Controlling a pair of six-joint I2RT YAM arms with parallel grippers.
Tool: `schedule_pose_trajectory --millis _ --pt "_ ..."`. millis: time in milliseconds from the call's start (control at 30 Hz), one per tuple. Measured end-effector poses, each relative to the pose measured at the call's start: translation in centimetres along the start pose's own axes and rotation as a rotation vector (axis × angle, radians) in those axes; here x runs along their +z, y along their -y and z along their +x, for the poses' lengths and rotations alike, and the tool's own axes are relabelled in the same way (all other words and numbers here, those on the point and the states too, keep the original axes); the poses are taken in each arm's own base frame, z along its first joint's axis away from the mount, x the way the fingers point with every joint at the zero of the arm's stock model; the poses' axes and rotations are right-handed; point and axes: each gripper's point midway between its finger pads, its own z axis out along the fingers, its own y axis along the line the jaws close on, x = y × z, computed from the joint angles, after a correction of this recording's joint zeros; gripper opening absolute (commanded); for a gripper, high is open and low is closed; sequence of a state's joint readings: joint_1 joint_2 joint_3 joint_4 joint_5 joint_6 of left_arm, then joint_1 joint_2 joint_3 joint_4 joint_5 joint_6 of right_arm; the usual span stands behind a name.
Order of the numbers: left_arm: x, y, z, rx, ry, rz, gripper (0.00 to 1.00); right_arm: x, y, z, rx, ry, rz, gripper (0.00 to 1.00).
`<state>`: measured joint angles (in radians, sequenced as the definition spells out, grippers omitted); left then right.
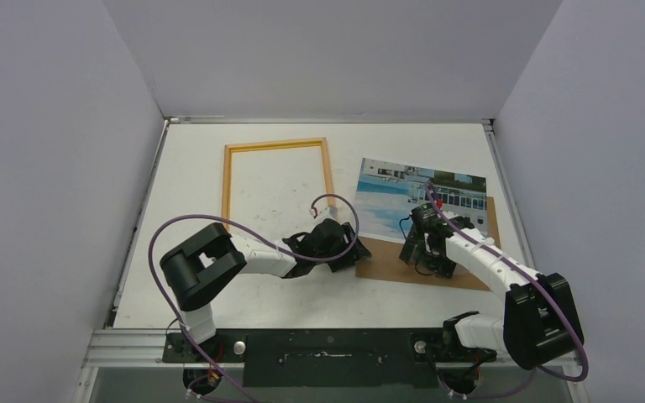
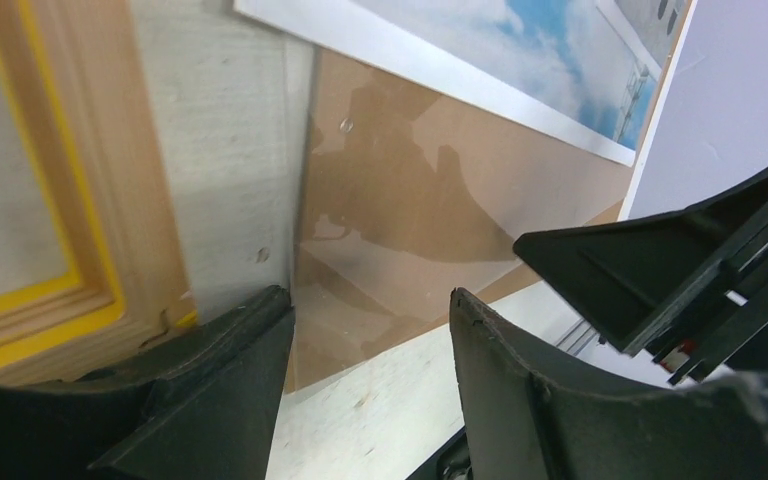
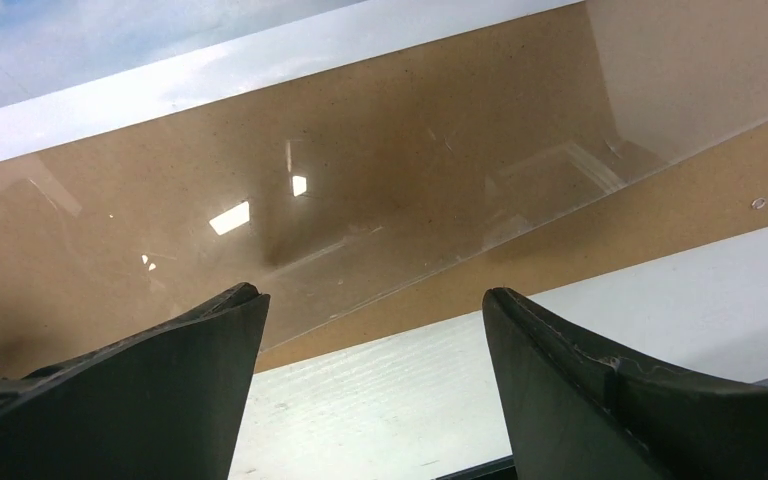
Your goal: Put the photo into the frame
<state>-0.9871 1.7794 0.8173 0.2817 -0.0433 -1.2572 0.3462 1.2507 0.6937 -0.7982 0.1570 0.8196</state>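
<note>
The photo lies face up on the table's right side, its near part resting on the brown backing board. A clear pane lies on that board below the photo's white border. The frame lies flat, back up, to the left, with nothing inside it; its wooden edge shows in the left wrist view. My left gripper hovers open at the board's left near corner, holding nothing. My right gripper stands open over the board's near edge, also holding nothing.
White walls close in the table on the left, back and right. The black rail with the arm bases runs along the near edge. My right gripper's fingers show close by in the left wrist view.
</note>
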Motion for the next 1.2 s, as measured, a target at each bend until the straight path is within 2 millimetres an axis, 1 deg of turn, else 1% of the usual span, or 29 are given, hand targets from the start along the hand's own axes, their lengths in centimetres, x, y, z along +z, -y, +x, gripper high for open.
schedule_pose_trajectory --millis 200,333,500,567,633,667,767,867,900,933,967,1000,1067,1200 --pt "1.4 1.2 -0.3 -0.027 -0.012 -0.027 0.61 0.6 0.3 0.4 -0.022 -0.026 0.014 0.82" --pt "1.5 1.3 -0.4 -0.041 -0.016 -0.070 0.63 1.2 0.3 1.0 -0.025 -0.055 0.019 0.82" --pt "1.5 1.0 -0.6 -0.040 -0.015 -0.099 0.62 1.2 0.1 0.8 -0.018 -0.054 0.005 0.82" --pt "1.4 0.8 -0.8 -0.041 -0.014 -0.111 0.60 1.1 0.2 0.5 -0.020 -0.050 0.011 0.82" --pt "1.4 0.4 -1.4 -0.042 -0.011 -0.124 0.58 0.8 0.5 -0.4 -0.015 -0.033 0.023 0.82" --pt "1.4 0.1 -1.7 -0.040 -0.010 -0.131 0.57 0.5 0.6 -1.2 -0.003 -0.015 0.030 0.82" --pt "1.4 -0.4 -2.9 -0.032 -0.006 -0.144 0.57 -0.6 1.2 -4.8 0.053 0.069 0.064 0.91" --pt "1.3 -0.8 -3.5 -0.015 -0.023 -0.143 0.57 -1.2 3.3 -8.9 0.143 0.149 0.135 0.95" --pt "1.2 -0.9 -3.6 -0.005 -0.033 -0.139 0.57 -1.1 4.1 -9.8 0.169 0.162 0.160 0.96" --pt "1.2 -0.9 -3.6 0.005 -0.043 -0.133 0.57 -0.8 5.5 -10.8 0.207 0.166 0.193 0.97" --pt "1.2 -0.9 -3.6 0.017 -0.053 -0.128 0.57 -0.5 6.5 -11.4 0.235 0.163 0.218 0.99" --pt "1.1 -0.9 -3.5 0.029 -0.066 -0.121 0.57 0.0 8.2 -12.1 0.274 0.155 0.258 0.99" --pt "1.1 -0.9 -3.5 0.045 -0.088 -0.109 0.57 0.9 10.6 -12.5 0.323 0.128 0.314 1.00" --pt "1.2 -0.9 -3.4 0.067 -0.138 -0.089 0.57 1.9 14.0 -12.8 0.376 0.085 0.356 1.00"
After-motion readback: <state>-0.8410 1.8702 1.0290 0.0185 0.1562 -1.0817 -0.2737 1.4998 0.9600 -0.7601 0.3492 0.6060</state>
